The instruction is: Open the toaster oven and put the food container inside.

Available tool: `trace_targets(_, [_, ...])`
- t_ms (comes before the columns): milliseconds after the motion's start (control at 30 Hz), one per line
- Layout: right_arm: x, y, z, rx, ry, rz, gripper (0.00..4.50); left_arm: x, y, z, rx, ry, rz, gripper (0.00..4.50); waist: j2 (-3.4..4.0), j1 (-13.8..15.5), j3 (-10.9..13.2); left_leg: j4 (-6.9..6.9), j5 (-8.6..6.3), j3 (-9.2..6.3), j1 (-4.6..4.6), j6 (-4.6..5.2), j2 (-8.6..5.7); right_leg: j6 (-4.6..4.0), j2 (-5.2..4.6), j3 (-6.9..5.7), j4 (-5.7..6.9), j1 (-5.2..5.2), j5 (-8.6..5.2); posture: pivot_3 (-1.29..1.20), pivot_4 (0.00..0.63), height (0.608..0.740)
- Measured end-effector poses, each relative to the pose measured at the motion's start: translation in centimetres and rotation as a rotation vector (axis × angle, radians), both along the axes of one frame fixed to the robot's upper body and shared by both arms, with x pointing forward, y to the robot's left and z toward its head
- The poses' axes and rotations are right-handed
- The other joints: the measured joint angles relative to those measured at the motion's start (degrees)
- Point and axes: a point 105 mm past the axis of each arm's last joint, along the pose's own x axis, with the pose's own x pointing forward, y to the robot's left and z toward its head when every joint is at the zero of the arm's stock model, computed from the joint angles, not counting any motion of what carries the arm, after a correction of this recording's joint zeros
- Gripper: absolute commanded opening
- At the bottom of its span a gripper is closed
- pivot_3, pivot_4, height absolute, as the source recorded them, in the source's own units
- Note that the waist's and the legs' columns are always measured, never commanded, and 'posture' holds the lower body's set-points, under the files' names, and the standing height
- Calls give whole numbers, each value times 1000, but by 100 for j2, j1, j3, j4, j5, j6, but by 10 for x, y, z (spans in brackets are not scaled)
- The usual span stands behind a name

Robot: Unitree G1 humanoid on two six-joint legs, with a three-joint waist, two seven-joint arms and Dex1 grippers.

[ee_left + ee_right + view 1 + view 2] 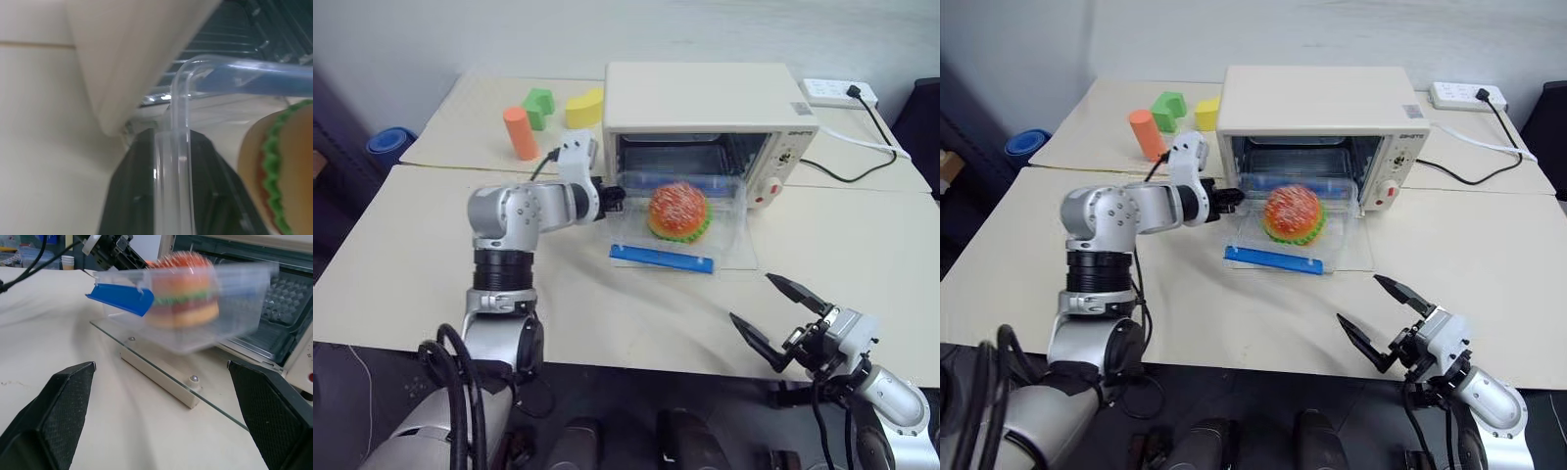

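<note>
With the toaster oven (710,108) door (161,363) folded down flat in front of the cavity, the left gripper (610,195) sits at the left end of the food container (1295,227), its black fingers (146,196) closed on that end's clear wall (the left wrist view shows the plastic edge running up between them). The container is carried clear of the glass door, just above it, at the mouth of the open cavity; it extends away from the left gripper toward the oven's knob panel, and the toy hamburger (679,211) shows through the clear plastic just beyond the fingers. One blue strip edge (662,258) runs along the container's near side, the side facing the right gripper. The right gripper (769,311) hangs near the table's front edge, well apart from the container and in front of the door's white bar handle (159,379), its two fingers spread wide with nothing between them. Behind the left gripper, beside the oven's left wall, stand an orange foam cylinder (520,133), a green block (538,106) and a yellow block (584,108). A white power strip (839,93) lies past the oven's far right corner.
</note>
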Motion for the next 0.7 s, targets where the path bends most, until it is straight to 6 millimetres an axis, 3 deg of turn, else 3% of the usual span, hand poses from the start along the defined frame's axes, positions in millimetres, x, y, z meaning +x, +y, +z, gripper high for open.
trace_targets(200, [3,-2,1,14,19,-28,4500,0,2,9,-37,-26,-7,3807,0,-27,0,-3,0,2,2,-2,7,1,7,0,2,-2,0,0,150,740])
trace_targets(300, [4,0,8,37,24,-15,4500,-3,14,24,-50,-111,-36,3807,1,-67,0,-5,0,6,5,-6,12,0,12,4,5,-3,0,0,150,740])
trace_targets(367, [3,1,14,36,43,7,4500,-9,38,30,-21,-196,-58,3807,3,-116,-2,-9,2,6,9,-11,18,0,17,5,6,-3,0,0,150,740])
trace_targets(467, [0,1,10,8,118,34,3874,-24,67,19,34,-237,-136,3201,5,-148,-2,-10,2,4,9,-11,19,-1,18,8,2,-2,0,0,150,740])
trace_targets(567, [-3,2,4,-30,205,75,2962,-47,90,0,117,-265,-282,2357,7,-162,-3,-17,2,6,11,-11,23,-7,18,9,-6,-2,-4,0,150,740])
trace_targets(633, [-2,8,1,-56,261,115,2196,-67,93,-18,163,-318,-465,1696,9,-147,-4,-16,2,6,14,-10,23,-11,12,8,-12,4,-5,0,150,740])
trace_targets(700, [3,15,1,-73,293,153,1475,-87,78,-36,126,-369,-649,1057,9,-94,-3,-8,2,-5,6,-3,20,-12,2,1,-20,12,-5,0,150,740])
